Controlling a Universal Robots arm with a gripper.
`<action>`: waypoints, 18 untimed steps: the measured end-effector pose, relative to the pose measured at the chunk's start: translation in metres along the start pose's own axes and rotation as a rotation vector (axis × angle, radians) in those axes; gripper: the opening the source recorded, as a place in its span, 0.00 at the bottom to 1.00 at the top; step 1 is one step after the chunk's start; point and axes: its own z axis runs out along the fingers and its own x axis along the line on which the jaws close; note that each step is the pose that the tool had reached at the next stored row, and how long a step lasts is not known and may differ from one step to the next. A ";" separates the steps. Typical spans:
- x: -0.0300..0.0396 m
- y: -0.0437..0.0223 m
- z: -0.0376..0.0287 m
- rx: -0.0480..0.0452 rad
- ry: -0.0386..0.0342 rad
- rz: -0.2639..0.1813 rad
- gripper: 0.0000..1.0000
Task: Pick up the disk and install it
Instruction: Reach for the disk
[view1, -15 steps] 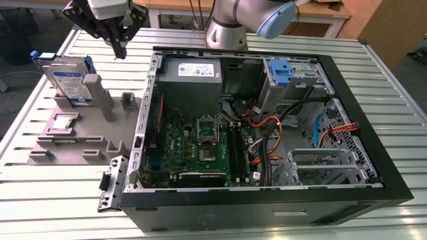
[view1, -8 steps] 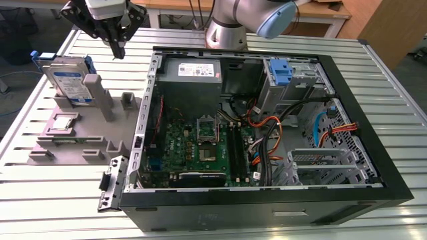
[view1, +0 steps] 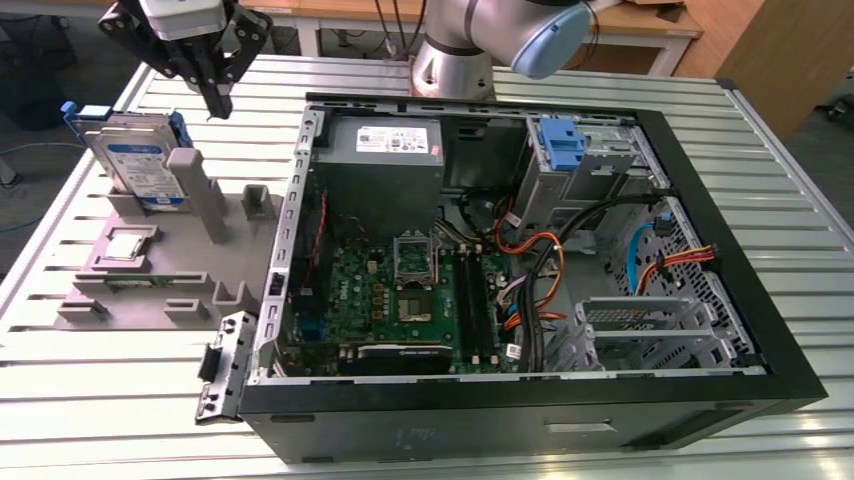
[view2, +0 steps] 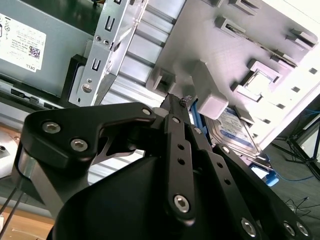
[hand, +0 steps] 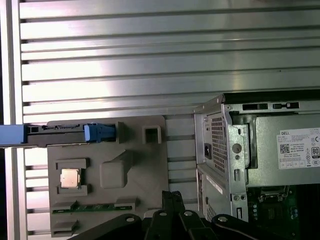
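Empty pincer (view1: 218, 103) hovers above grey parts stand (view1: 147, 290)
Its jaws are pressed together on nothing; the disk (view1: 140, 165) stands upright just below it.

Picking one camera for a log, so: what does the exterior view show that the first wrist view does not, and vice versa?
Exterior view: the orange cables, blue bracket and metal drive cage inside the open case. First wrist view: a green strip in a slot of the grey fixture, seen from above. Both: the disk standing on edge in that fixture, the CPU chip, the power supply and the gripper.
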 end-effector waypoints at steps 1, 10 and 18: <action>0.0059 -0.0004 0.0004 0.0000 0.0000 0.000 0.10; 0.0070 -0.0005 0.0004 0.0000 0.0001 0.000 0.10; 0.0227 -0.0004 0.0003 0.0000 0.0000 0.000 0.10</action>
